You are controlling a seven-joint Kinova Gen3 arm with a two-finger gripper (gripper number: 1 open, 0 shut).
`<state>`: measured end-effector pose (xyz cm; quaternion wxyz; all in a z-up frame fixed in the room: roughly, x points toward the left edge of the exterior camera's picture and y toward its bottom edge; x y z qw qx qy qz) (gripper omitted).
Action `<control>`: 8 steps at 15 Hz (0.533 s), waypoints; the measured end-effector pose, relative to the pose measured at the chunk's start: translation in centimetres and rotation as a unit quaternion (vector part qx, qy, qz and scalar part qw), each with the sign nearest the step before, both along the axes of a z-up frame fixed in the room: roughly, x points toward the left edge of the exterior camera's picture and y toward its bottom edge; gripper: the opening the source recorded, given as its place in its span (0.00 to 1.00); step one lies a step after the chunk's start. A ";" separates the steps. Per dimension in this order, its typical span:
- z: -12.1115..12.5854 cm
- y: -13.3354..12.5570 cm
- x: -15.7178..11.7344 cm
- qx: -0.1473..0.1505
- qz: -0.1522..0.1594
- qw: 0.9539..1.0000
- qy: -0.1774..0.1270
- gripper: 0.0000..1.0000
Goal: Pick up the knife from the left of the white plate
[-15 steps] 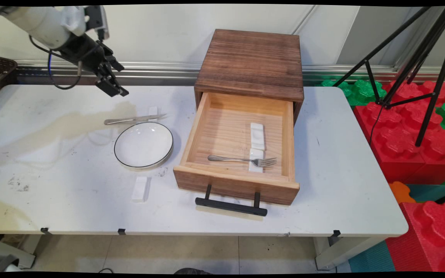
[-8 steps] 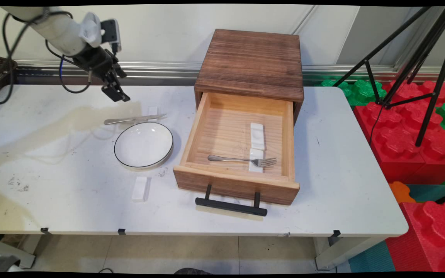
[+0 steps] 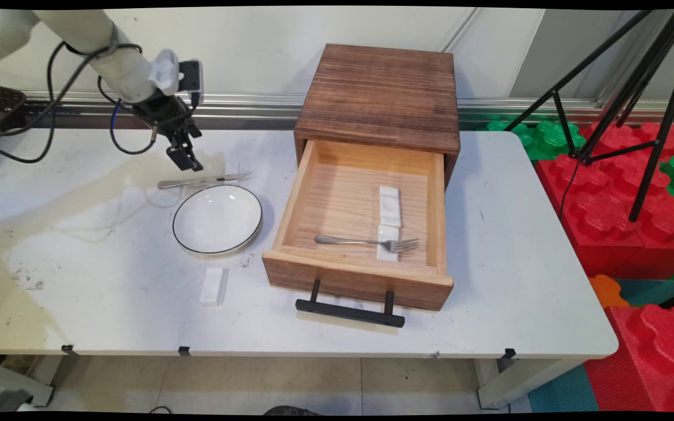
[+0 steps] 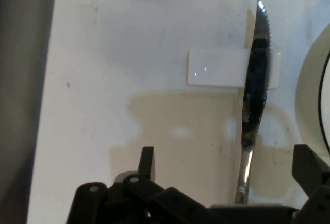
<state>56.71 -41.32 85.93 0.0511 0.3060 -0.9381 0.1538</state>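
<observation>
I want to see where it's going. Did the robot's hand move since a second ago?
Yes. The hand went down and a little right in the main view, away from the wall rail and closer to the knife lying behind the plate.

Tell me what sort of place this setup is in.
Probably a robotics lab or test room, not a home. A black tripod stands beside the white table, red and green foam blocks are stacked on the floor, and the table carries a staged set: a wooden drawer box, plate and knife.

White table (image 3: 518, 245), stained, bears: wooden drawer cabinet (image 3: 372, 175), plate (image 3: 217, 220), knife (image 3: 202, 181) across a white rest (image 4: 216, 68), white block (image 3: 212, 286).
</observation>
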 end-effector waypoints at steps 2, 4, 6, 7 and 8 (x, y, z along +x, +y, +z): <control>-0.8 -0.6 0.1 0.009 -0.004 1.000 -0.001 1.00; -1.6 -1.1 0.2 0.018 -0.008 1.000 -0.001 1.00; -2.2 -1.5 0.3 0.025 -0.013 1.000 -0.002 1.00; -2.6 -1.9 0.5 0.031 -0.017 0.999 -0.002 1.00; -3.0 -2.1 0.7 0.035 -0.019 0.999 -0.002 1.00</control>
